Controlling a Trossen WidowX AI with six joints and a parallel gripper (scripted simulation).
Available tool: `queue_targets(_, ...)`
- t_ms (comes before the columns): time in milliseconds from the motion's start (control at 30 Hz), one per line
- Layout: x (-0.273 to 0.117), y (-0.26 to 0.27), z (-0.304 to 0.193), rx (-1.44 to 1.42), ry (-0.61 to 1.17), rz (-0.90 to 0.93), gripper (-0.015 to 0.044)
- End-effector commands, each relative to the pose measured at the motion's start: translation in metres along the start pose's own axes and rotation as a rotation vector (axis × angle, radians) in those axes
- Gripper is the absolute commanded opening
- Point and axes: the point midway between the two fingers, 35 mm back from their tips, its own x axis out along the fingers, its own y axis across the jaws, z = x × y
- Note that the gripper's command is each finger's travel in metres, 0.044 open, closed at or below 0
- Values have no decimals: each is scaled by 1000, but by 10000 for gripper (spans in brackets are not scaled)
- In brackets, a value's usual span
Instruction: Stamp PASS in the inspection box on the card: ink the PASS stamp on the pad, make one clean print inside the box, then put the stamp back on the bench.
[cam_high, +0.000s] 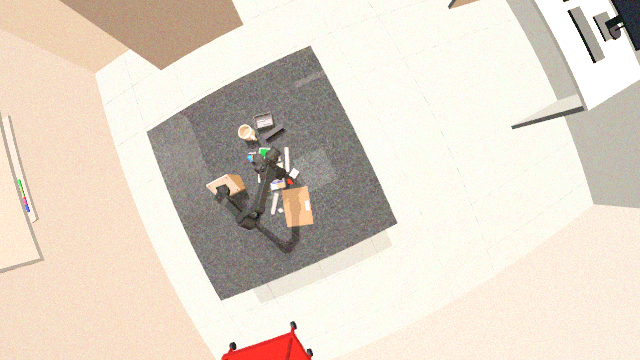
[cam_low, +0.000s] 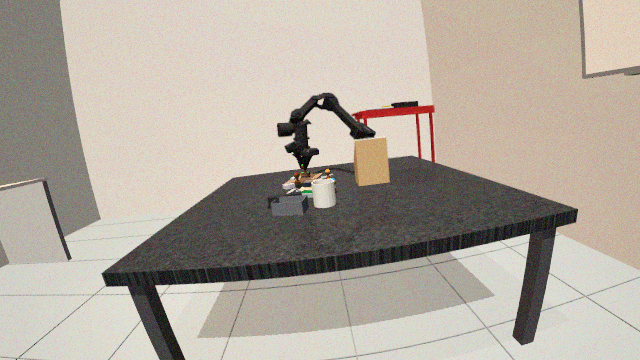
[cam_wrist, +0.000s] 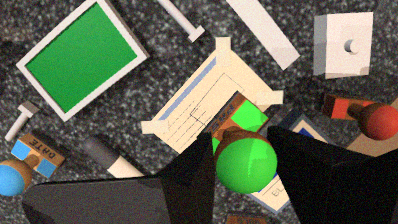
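I have the gripper (cam_high: 281, 173) (cam_low: 304, 169) (cam_wrist: 239, 138) closed partway, its fingers clamped on the green-knobbed stamp (cam_low: 302, 166) (cam_wrist: 246, 162), which I take for the PASS one, though I can't read its lettering. In the wrist view it sits low, right of centre, its block overlapping the lower right of the taped card (cam_high: 280, 164) (cam_wrist: 255, 80); the inspection box (cam_wrist: 220, 92) runs diagonally through the middle of the frame, partly behind the block. The green pad (cam_high: 264, 151) (cam_low: 307, 191) (cam_wrist: 82, 57) lies open at upper left. I can't see the rubber face, so whether it carries ink is my guess; I judge the step is lining up for the print. I'd shift the block toward upper left over the box, turn it until its edges run parallel with the outline, and get it level before any descent. Then straight down, light even pressure, no sliding or twisting, and straight up, since drag would smear. The big knob hides part of the target, so I'd trust the block's edges.
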Motion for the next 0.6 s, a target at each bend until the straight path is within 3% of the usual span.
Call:
queue_targets(0, 3, 1, 0, -9, 1, -4, 0)
queue_targets(567, 14, 2, 0, -10, -1, -3, 0)
